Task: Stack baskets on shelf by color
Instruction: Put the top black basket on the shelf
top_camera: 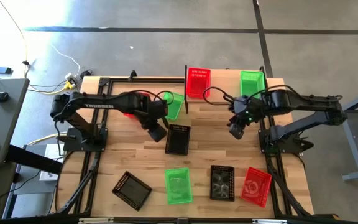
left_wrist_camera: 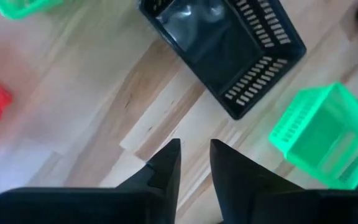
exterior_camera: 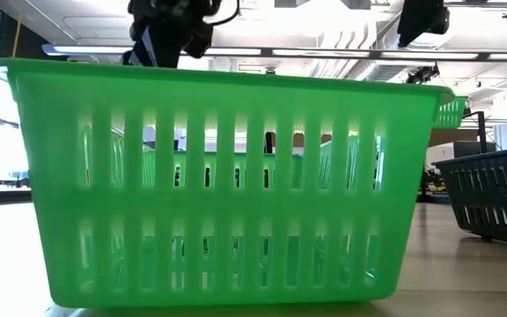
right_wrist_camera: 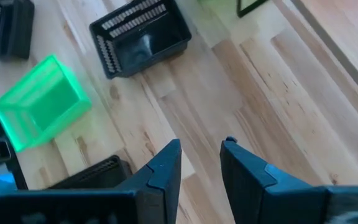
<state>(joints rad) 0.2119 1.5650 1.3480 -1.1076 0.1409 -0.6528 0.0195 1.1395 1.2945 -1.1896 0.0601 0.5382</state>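
On the shelf (top_camera: 227,82) at the table's far side stand a red basket (top_camera: 197,82) and a green basket (top_camera: 252,82). Another green basket (top_camera: 172,104) sits by the shelf's left end. A black basket (top_camera: 178,139) lies open side up at mid-table. My left gripper (top_camera: 157,132) hangs just left of it, open and empty, pointing down at bare wood (left_wrist_camera: 194,155). My right gripper (top_camera: 237,129) hovers open and empty over the table's right half (right_wrist_camera: 201,149).
Along the near edge lie a black basket (top_camera: 131,188), a green basket (top_camera: 178,185), a black basket (top_camera: 222,182) and a red basket (top_camera: 256,185). Something red (top_camera: 128,114) shows under the left arm. The near green basket (exterior_camera: 227,185) fills the low view.
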